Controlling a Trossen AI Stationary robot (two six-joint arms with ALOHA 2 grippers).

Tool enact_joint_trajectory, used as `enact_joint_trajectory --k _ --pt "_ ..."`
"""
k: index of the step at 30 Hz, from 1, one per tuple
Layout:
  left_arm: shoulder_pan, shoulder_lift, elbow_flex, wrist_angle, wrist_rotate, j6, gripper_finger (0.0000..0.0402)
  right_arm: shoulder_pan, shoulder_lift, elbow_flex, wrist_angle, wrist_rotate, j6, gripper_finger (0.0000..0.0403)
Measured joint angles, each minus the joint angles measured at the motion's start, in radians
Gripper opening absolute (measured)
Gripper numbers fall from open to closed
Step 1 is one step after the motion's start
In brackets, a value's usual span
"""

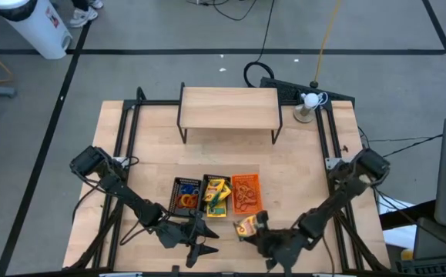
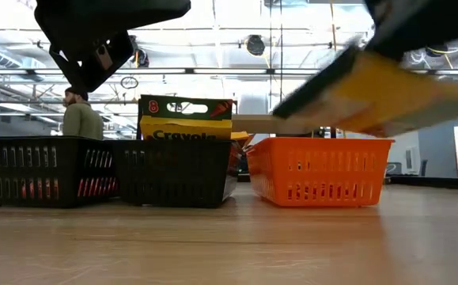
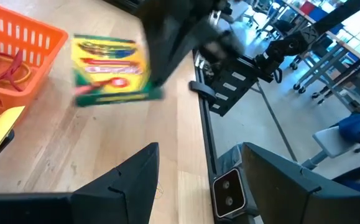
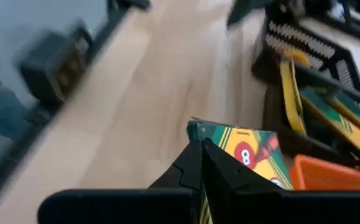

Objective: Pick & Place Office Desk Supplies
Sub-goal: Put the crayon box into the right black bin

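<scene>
Three trays [image 1: 246, 194] on wooden table [image 1: 300, 161].

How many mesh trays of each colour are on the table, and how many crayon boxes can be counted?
Black mesh trays: 2, the second in the middle
Orange mesh tray: 1
Crayon boxes: 4, three in the middle tray, one held by the right gripper
Total: 7
Rubber bands are too small to count.

One camera looks straight down on the worktop [image 1: 300, 177]; another looks level across it; both share the orange tray [image 1: 246, 192].
</scene>
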Motion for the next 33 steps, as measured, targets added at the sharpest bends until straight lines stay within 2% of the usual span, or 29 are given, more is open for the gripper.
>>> enact_joint_trajectory --k 6,11,14,18,23,28,30,33 --pt "0.0 0.0 0.0 -0.001 0.0 -0.002 0.023 0.035 -0.086 0.001 0.043 0.075 -0.043 0.0" --pt "0.0 0.0 0.0 -0.001 -0.008 0.008 0.023 0.031 -0.109 0.0 0.035 0.069 -0.115 0.0" --pt "0.002 0.0 0.0 -0.001 -0.044 0.067 0.023 -0.003 -0.11 0.0 0.023 -0.04 -0.154 0.0" --pt "0.003 0.0 0.0 0.006 -0.202 0.099 0.023 -0.076 -0.109 0.0 -0.002 -0.173 -0.202 0.0" --pt "-0.001 -0.037 0.0 -0.026 -0.293 0.236 0.023 -0.184 -0.109 0.0 -0.01 -0.327 -0.256 0.0" --pt "-0.022 -0.184 0.0 -0.277 -0.314 0.24 0.023 -0.264 -0.11 0.0 -0.009 -0.444 -0.313 0.0" --pt "-0.045 -0.252 -0.007 -0.404 -0.357 0.212 0.023 -0.291 -0.11 0.001 -0.007 -0.482 -0.337 0.0" --pt "-0.084 -0.333 -0.046 -0.51 -0.452 0.176 0.023 -0.332 -0.11 0.001 -0.01 -0.533 -0.367 0.0"
